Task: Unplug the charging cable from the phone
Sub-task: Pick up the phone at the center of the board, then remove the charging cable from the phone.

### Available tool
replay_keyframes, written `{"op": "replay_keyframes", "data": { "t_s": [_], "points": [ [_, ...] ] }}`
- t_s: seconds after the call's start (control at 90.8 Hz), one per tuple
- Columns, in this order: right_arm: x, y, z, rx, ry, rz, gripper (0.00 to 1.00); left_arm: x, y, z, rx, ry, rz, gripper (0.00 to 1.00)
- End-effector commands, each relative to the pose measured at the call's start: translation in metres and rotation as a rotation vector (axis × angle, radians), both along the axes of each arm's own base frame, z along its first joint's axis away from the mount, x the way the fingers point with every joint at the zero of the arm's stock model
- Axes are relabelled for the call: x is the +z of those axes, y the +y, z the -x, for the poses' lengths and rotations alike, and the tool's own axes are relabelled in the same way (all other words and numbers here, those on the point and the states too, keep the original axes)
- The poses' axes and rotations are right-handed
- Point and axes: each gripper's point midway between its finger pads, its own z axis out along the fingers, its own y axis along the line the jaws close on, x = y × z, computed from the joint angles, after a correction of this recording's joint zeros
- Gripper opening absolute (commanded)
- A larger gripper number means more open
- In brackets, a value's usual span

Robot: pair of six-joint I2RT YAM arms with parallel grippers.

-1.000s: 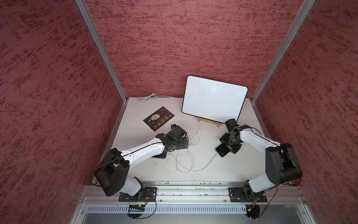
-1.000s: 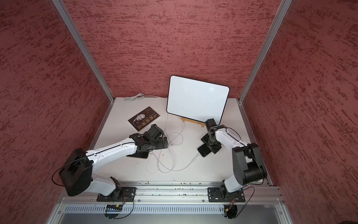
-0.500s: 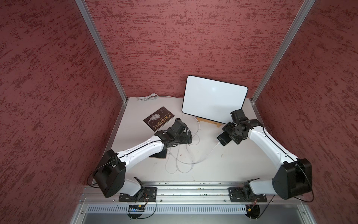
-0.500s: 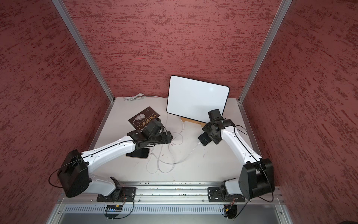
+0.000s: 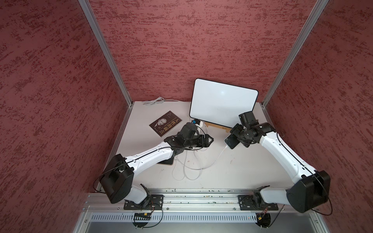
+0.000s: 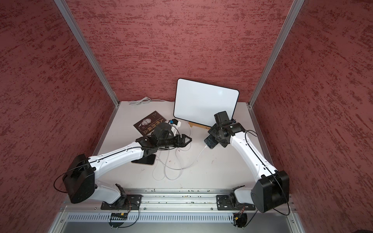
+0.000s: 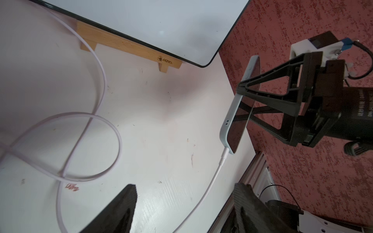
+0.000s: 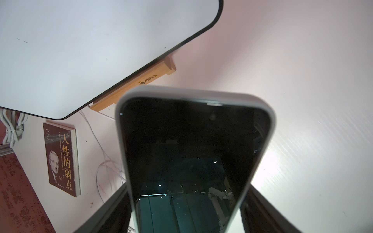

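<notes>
The phone (image 5: 232,141) has a black screen and a pale grey case. My right gripper (image 5: 236,135) is shut on its long edges and holds it tilted above the table, as the right wrist view shows for the phone (image 8: 191,153) and gripper (image 8: 186,201). The white charging cable (image 5: 214,161) is plugged into the phone's lower end; its plug (image 7: 225,154) shows in the left wrist view. From there the cable hangs down to loose loops (image 5: 187,169) on the table. My left gripper (image 5: 211,139) is open, holds nothing and points at the phone (image 7: 240,113) from a short gap away.
A whiteboard (image 5: 224,102) leans on a wooden stand (image 5: 217,126) at the back. A brown book (image 5: 165,124) lies back left, and a bundled white cord (image 5: 155,100) lies by the rear wall. A dark flat device (image 5: 166,161) lies under my left arm.
My right arm has lifted the phone off the table and carried it back and up, pulling the cable with it. My left gripper has swung right toward the phone and its jaws have narrowed a little.
</notes>
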Motion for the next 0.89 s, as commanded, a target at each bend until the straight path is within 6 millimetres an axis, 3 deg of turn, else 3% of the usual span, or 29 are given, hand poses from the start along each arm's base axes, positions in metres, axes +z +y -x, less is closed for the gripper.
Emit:
{"op": "replay_keyframes", "data": {
  "t_s": [0.0,0.198,0.881],
  "points": [
    [0.031,0.004,-0.007,0.008,-0.102,0.005,0.51,0.001,-0.026,0.01,-0.096,-0.02,0.058,0.79],
    [0.037,0.014,-0.01,0.042,-0.127,0.015,0.51,-0.016,-0.046,0.023,-0.162,0.008,0.066,0.72],
    [0.042,0.023,-0.01,0.069,-0.154,0.017,0.49,-0.044,-0.062,0.04,-0.226,0.066,0.072,0.56]
  ]
}}
